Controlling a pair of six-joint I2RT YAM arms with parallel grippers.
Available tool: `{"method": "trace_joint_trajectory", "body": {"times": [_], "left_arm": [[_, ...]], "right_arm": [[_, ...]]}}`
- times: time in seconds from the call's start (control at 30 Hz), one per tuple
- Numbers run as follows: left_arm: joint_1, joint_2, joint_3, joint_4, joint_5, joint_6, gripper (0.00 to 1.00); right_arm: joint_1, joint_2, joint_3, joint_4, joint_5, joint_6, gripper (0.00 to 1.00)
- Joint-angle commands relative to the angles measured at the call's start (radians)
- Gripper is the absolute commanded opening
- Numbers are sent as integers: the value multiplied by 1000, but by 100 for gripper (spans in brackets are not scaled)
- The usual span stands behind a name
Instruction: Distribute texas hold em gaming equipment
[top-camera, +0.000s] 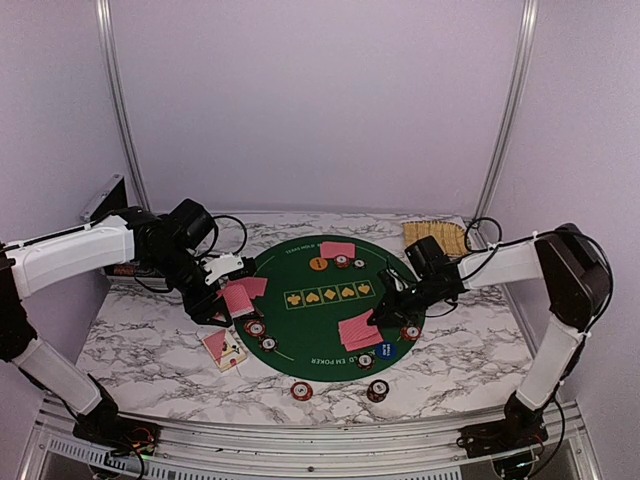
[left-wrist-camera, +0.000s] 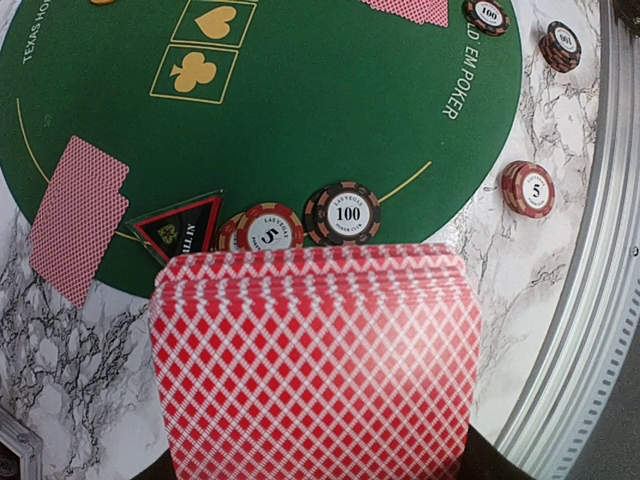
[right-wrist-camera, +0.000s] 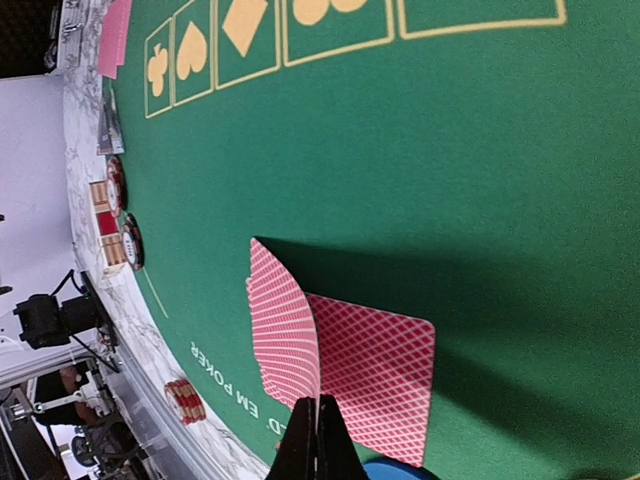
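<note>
Marble-patterned worktop (top-camera: 150, 350) carries a round green felt mat (top-camera: 310, 320) lettered "EM POKER". Only the left wrist view reads a dark poker chip (left-wrist-camera: 348, 213) marked "100" and a red-and-white poker chip (left-wrist-camera: 268, 230) marked "5" — beyond the red-backed card deck (left-wrist-camera: 315, 365) clamped in the left tool (top-camera: 218, 300). The right tool (right-wrist-camera: 318, 445) — fingers pressed together — pinches a single red-backed playing card (right-wrist-camera: 283, 330) by its edge, tilted up off the mat.

A red-backed deck (left-wrist-camera: 315, 360), slightly spread, hangs over the mat's (top-camera: 310, 325) left edge. Face-down card pairs (top-camera: 337, 249) lie at its far, left and right edges. One right card (right-wrist-camera: 285, 330) stands tilted. Chips (left-wrist-camera: 347, 213) sit beside each.
</note>
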Motion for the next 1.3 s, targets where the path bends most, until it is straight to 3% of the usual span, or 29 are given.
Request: {"method": "trace_joint_trajectory", "body": {"times": [0.0, 0.17, 0.37, 0.57, 0.77, 0.83, 1.03, 1.1, 1.17, 1.27], "left_arm": [[7, -28, 6, -9, 34, 9, 0], [7, -23, 14, -9, 36, 9, 0], [7, -18, 18, -11, 43, 8, 0], [7, -16, 20, -11, 45, 9, 0], [7, -4, 31, -11, 26, 5, 0], [7, -2, 34, -10, 26, 4, 0], [7, -8, 38, -10, 31, 0, 0], [7, -13, 37, -11, 29, 0, 0], [7, -14, 36, -11, 29, 0, 0], [7, -14, 37, -11, 32, -1, 0]], "right_arm": [[-5, 5, 51, -131, 102, -87, 2], [-5, 8, 74, -196, 129, -123, 9], [-5, -2, 116, -271, 188, -155, 34], [-3, -39, 188, -335, 272, -165, 47], [48, -121, 236, -281, 253, -126, 80], [69, -149, 237, -241, 269, -100, 97], [45, -225, 122, -7, 180, 46, 99], [82, -168, 200, -130, 228, -9, 99], [143, -139, 281, -245, 371, -62, 99], [163, -152, 298, -238, 423, -41, 99]]}}
